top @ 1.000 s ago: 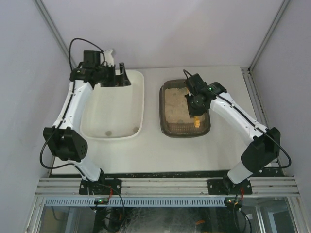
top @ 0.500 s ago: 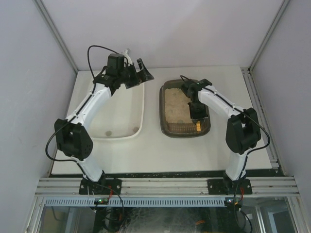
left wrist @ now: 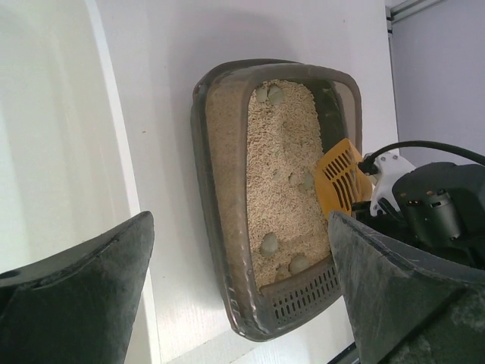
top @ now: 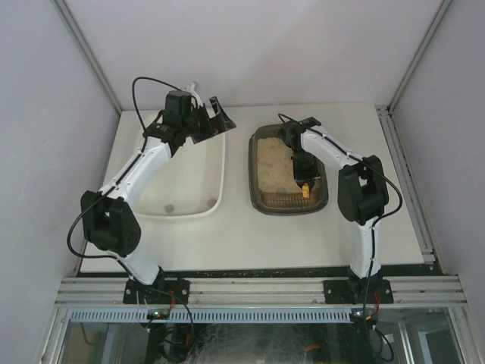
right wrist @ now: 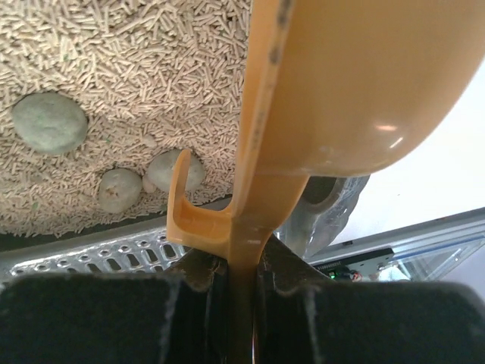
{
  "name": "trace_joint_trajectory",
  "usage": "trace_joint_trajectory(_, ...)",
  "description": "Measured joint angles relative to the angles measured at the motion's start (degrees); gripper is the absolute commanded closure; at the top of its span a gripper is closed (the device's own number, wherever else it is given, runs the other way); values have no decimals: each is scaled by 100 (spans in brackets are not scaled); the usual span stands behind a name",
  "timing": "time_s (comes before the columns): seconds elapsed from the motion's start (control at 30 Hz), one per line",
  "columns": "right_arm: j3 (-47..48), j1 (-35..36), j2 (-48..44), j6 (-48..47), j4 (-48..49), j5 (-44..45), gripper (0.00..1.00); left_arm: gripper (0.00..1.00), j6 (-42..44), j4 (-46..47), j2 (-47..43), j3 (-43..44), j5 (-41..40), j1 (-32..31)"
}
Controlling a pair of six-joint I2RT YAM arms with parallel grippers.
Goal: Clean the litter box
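The litter box (top: 255,178) is a dark brown-grey tray right of centre, filled with beige pellet litter (left wrist: 276,167). Grey-green clumps (right wrist: 49,121) lie on the litter near the perforated end (left wrist: 303,292). My right gripper (top: 303,179) hangs over the box's right side, shut on the handle of an orange scoop (right wrist: 356,83). The scoop's slotted blade (left wrist: 341,178) is tilted above the litter. My left gripper (top: 214,121) is wide open and empty, held above the far right corner of the white tub (top: 182,174) and facing the litter box (left wrist: 208,189).
The large white tub (left wrist: 53,152) sits left of the litter box, with a small dark speck on its floor near the front. A strip of bare white table (top: 236,174) separates the two containers. Grey walls enclose the table on three sides.
My left arm has shifted slightly right above the tub's far right corner. My right arm has folded inward, and the scoop stays over the box's right side.
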Motion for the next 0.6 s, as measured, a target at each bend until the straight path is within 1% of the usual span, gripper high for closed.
trace_joint_trajectory(0.33, 94, -79, 144, -28, -42, -37, 100, 0, 9, 94, -24, -81, -50, 0)
trace_joint_trajectory(0.47, 170, -144, 221, -74, 15, -411, 100, 0, 17, 127, -24, -81, -52, 0)
trace_joint_trajectory(0.6, 223, -245, 260, -103, 157, -1163, 100, 0, 72, 125, -24, -81, -111, 0)
